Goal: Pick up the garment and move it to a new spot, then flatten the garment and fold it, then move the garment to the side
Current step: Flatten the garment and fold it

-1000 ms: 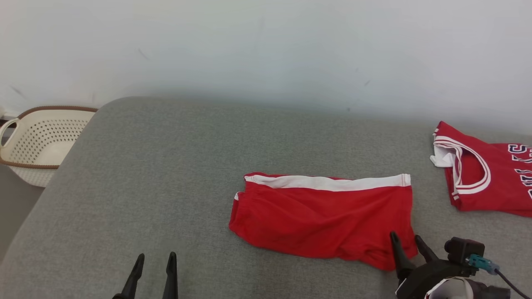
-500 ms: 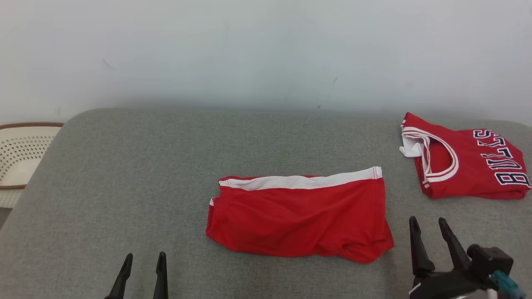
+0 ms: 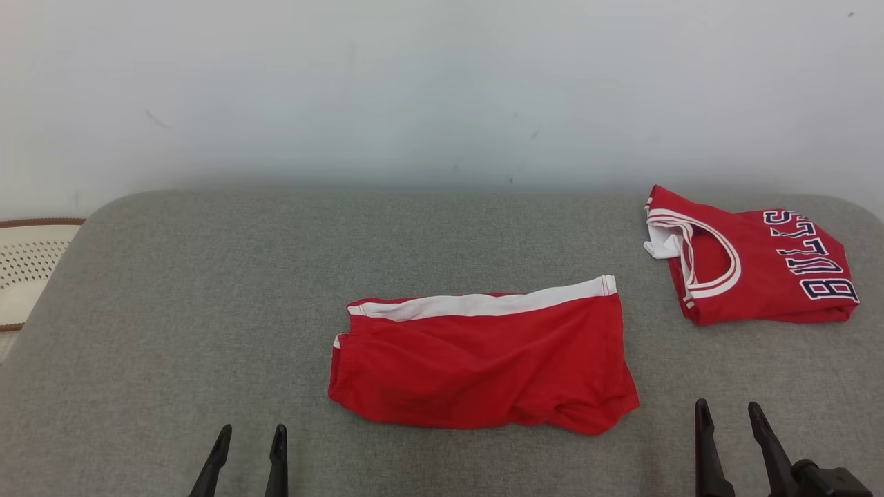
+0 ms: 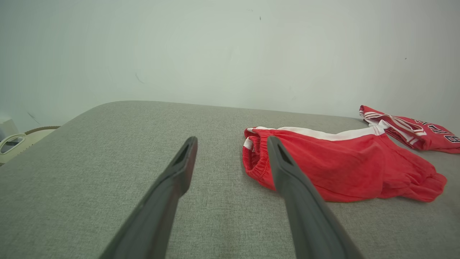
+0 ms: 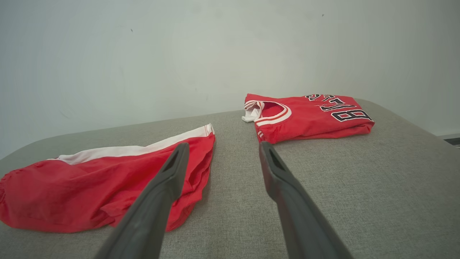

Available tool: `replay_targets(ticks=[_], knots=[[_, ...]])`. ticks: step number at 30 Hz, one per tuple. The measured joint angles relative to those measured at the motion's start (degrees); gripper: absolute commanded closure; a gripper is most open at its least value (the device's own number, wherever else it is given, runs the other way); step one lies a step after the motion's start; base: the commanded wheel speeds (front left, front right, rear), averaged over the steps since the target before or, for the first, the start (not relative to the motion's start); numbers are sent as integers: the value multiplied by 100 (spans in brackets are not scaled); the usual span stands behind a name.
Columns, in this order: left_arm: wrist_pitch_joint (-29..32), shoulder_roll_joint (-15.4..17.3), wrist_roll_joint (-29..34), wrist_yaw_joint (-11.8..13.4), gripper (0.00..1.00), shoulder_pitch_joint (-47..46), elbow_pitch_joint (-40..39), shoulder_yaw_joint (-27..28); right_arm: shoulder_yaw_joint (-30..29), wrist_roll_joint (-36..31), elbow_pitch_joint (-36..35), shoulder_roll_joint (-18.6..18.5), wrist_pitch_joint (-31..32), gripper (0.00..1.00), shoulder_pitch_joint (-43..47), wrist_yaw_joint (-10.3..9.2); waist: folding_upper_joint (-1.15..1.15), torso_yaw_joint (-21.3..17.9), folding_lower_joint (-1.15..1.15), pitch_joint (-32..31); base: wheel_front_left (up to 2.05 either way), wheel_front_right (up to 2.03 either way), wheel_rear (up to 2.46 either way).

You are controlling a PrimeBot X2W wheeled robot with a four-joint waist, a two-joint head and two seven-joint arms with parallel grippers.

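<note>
The folded red shorts (image 3: 483, 366) lie at the centre of the grey padded surface (image 3: 207, 290), before a pale wall (image 3: 414, 83). At 9 o'clock is a perforated cream basket (image 3: 27, 269), contents unseen. At 2 o'clock lies a folded red jersey (image 3: 760, 276) reading "BULLS". The left gripper (image 3: 253, 429) at 7 and the right gripper (image 3: 727, 404) at 5 have their fingers apart, holding nothing.

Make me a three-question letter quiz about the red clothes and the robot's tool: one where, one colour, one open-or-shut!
1. Where is the jersey compared with the shorts? A) on top B) to their right, apart C) to their left
2. What colour is the shorts' stripe? A) blue B) white C) yellow
3. The right tool is: A) shut on shorts B) shut on jersey C) open, empty
Answers: 1 B, grey cushion shows between them; 2 B, the stripe looks white; 3 C, its fingers stand apart, empty.
</note>
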Motion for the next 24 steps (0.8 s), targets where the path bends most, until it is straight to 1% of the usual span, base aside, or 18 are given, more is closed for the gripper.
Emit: replay_targets(ticks=[5, 11, 24], knots=[[0, 1, -1, -48, 0, 58, 38, -42, 59, 0, -165, 63, 49, 0, 74, 0, 0, -45, 0, 14, 0, 0, 0], [0, 7, -11, -92, 0, 57, 58, -63, 222, 7, -202, 79, 100, 0, 121, 0, 1, -54, 0, 15, 0, 0, 0], [0, 12, -21, -78, 0, 55, 90, -87, 353, 0, -157, 65, 207, 0, 128, 0, 1, -15, 1, -14, 0, 0, 0]])
